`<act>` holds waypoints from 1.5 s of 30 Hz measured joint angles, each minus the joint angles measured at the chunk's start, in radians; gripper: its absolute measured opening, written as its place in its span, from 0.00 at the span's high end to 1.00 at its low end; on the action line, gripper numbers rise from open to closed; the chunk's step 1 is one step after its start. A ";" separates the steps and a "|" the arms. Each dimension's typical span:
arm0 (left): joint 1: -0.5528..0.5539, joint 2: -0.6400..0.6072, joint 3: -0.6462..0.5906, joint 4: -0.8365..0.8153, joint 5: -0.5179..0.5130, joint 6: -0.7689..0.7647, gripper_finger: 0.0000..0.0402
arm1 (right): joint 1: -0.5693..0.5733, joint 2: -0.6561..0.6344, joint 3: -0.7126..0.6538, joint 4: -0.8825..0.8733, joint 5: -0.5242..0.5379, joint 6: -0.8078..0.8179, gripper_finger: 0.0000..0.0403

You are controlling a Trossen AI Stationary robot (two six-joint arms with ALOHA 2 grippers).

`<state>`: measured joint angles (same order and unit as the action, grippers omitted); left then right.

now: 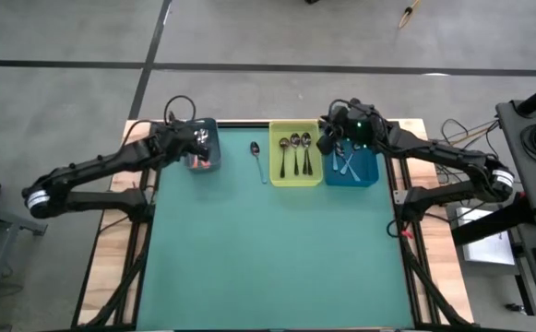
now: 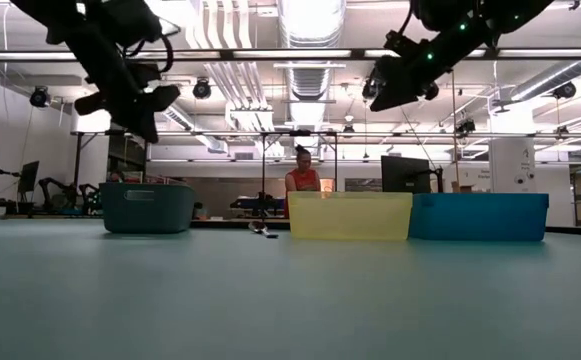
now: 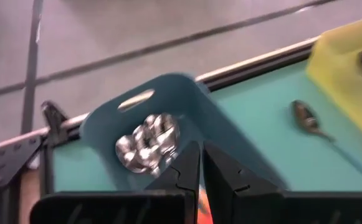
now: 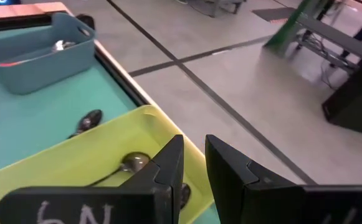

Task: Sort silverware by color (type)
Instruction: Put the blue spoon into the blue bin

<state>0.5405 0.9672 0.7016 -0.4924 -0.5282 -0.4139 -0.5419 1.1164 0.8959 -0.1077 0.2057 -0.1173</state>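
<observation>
Green table (image 1: 268, 249) carrying three bins: grey-blue bin (image 1: 200, 148) under left gripper (image 1: 200, 140), fingers pressed together on nothing; yellow bin (image 1: 295, 175) and blue bin (image 1: 364, 175) under right gripper (image 1: 327, 140), slightly parted, empty. Spoons (image 1: 295, 152) inside bins; one light-handled spoon (image 1: 258, 159) loose on table between grey-blue and yellow bins.

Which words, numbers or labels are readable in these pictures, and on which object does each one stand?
"6N": white handwritten marks on the dark body of the right end effector, as they appear in the right wrist view; possibly seen upside down.
No readable text on the yellow bin, the blue bin or the grey-blue bin.
</observation>
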 joint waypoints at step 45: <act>-0.498 0.192 0.006 0.397 -0.022 -0.026 1.00 | 0.268 0.000 0.235 -0.330 -0.116 0.262 0.85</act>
<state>0.0422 1.1595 0.7075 -0.0952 -0.5499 -0.4395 -0.2741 1.1164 1.1305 -0.4381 0.0895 0.1445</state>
